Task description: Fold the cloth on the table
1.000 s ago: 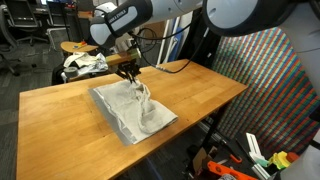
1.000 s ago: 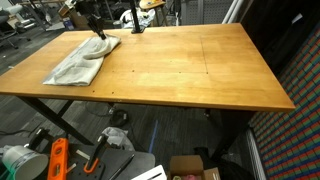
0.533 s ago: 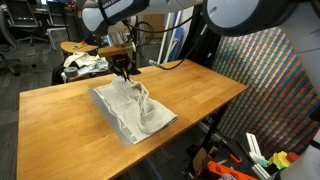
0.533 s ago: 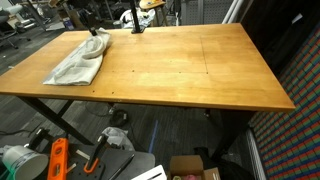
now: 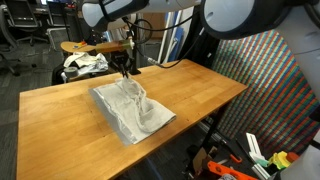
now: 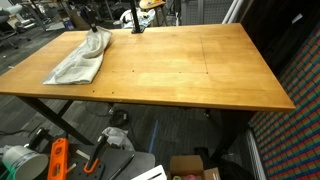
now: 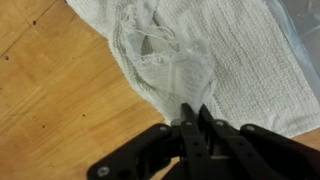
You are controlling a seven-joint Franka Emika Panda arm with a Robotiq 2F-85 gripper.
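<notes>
The cloth (image 5: 128,112), a wrinkly white sheet, lies on the light-brown table (image 5: 55,115) near its far end. My gripper (image 5: 124,72) is shut on a pinched ridge of the cloth and holds that part raised in a peak. In an exterior view, the cloth (image 6: 78,62) lies at the table's (image 6: 190,70) left corner with the gripper (image 6: 92,31) at its far edge. In the wrist view the black fingers (image 7: 187,118) are pressed together on a bunched fold of the cloth (image 7: 235,60), with bare wood (image 7: 60,100) to the left.
Behind the table stands a round wooden stool (image 5: 72,47) with a white fabric bundle (image 5: 84,63) beside it. A colourful mesh panel (image 5: 275,80) stands at the right. In front of the table lie an orange tool (image 6: 57,158) and a cardboard box (image 6: 195,167).
The gripper has moved a little up and toward the table's far side, still shut, drawing the pinched part of the cloth with it into a taller peak.
</notes>
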